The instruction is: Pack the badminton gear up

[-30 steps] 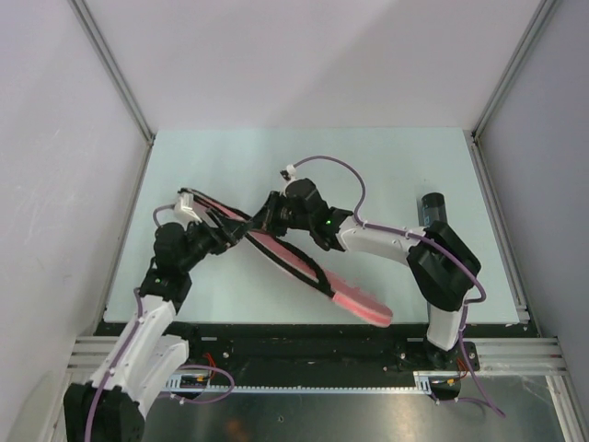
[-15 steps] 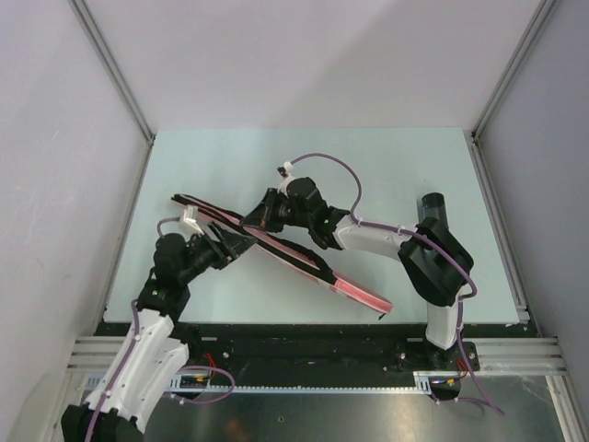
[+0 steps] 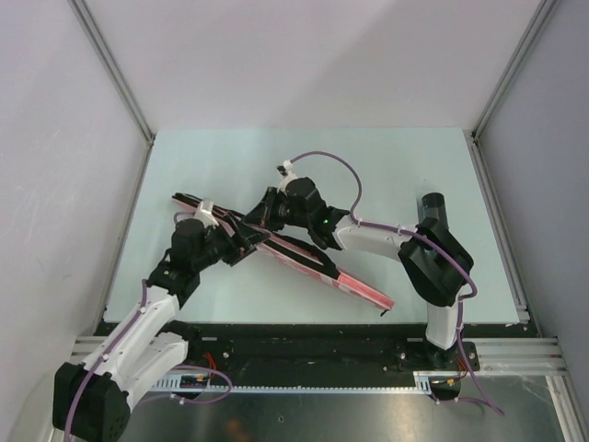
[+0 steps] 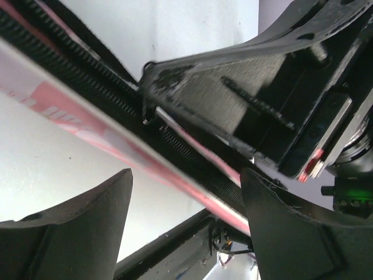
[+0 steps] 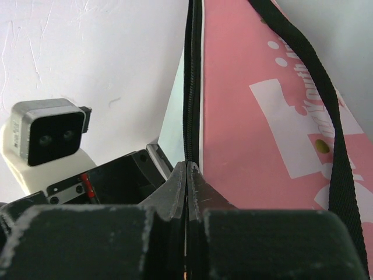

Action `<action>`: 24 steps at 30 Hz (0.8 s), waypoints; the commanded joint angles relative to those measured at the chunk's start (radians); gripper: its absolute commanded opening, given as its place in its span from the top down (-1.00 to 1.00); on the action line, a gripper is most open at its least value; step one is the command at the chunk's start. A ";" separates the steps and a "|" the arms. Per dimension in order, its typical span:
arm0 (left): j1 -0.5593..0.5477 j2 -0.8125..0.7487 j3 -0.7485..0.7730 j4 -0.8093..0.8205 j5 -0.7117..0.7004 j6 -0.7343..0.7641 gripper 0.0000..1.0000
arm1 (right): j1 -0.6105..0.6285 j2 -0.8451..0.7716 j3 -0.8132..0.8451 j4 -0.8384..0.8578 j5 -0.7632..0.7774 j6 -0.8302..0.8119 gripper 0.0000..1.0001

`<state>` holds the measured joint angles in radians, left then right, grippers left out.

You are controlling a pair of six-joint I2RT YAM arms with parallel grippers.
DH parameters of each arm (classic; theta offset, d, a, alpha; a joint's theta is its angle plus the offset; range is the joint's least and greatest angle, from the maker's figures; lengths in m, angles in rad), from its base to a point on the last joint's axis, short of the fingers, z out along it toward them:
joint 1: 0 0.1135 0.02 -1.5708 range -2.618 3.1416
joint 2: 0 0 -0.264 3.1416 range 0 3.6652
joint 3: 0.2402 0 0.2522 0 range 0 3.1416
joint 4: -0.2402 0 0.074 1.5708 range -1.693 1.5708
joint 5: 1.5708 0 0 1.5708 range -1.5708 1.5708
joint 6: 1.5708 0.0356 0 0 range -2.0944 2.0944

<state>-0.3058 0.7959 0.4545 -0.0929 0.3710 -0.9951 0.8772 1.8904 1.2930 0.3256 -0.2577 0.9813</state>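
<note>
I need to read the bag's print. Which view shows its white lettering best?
Right wrist: the lettering is large on the pink bag. Left wrist shows blurred pale patches; top external, too small to tell.

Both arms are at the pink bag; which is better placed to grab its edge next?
Probably left. The right gripper is shut on the black zip edge of the pink bag; the left gripper is open, that edge crossing the gap between its fingers, so it need only close.

Pink bag (image 3: 351, 284): one. Dark tube (image 3: 432, 206): one. Pincers: two, left pincer (image 3: 243, 247), right pincer (image 3: 261, 219).
</note>
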 commanded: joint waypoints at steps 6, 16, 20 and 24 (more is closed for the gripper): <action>-0.021 0.058 0.073 0.010 -0.050 0.096 0.41 | 0.025 -0.076 0.055 -0.002 0.064 -0.092 1.00; -0.024 0.167 0.265 -0.077 0.066 0.453 1.00 | -0.014 -0.065 0.173 -0.016 0.045 -0.199 1.00; -0.024 0.262 0.335 -0.080 0.192 0.530 1.00 | -0.020 -0.011 0.287 -0.034 0.025 -0.265 1.00; -0.024 0.287 0.369 -0.087 0.273 0.614 0.99 | -0.066 0.036 0.393 -0.051 0.043 -0.326 1.00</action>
<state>-0.3168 1.0672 0.7719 -0.2001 0.4728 -0.5407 0.8368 1.8973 1.5311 0.1852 -0.2142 0.7235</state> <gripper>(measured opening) 0.035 0.008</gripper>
